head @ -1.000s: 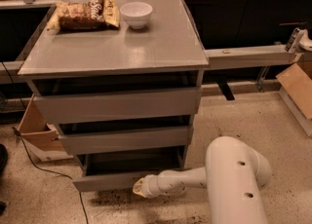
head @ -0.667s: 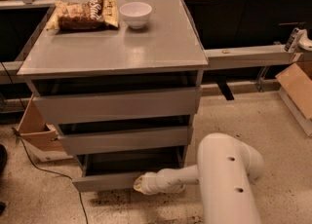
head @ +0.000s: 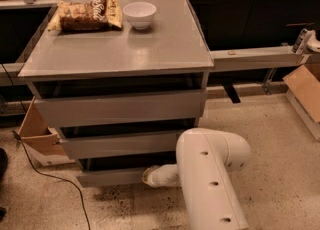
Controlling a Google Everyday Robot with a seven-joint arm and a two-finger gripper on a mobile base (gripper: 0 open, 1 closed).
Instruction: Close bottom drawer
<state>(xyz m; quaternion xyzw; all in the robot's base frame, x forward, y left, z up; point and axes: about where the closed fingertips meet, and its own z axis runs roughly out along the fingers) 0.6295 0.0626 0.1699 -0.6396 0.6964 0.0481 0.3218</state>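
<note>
One white arm (head: 212, 179) fills the foreground before the grey cabinet (head: 165, 49). Its gripper (head: 150, 175) sits low at the cabinet's base, against the right end of the bottom drawer (head: 110, 177); it is shut, but whether it grips anything cannot be told. That drawer juts slightly out of the cabinet, past the middle drawer (head: 120, 144). The push seems in hand, and it next calls for a straight shove inward. Farthest, on the cabinet's top, rest a bowl (head: 139, 13) and snack bag (head: 87, 15).
</note>
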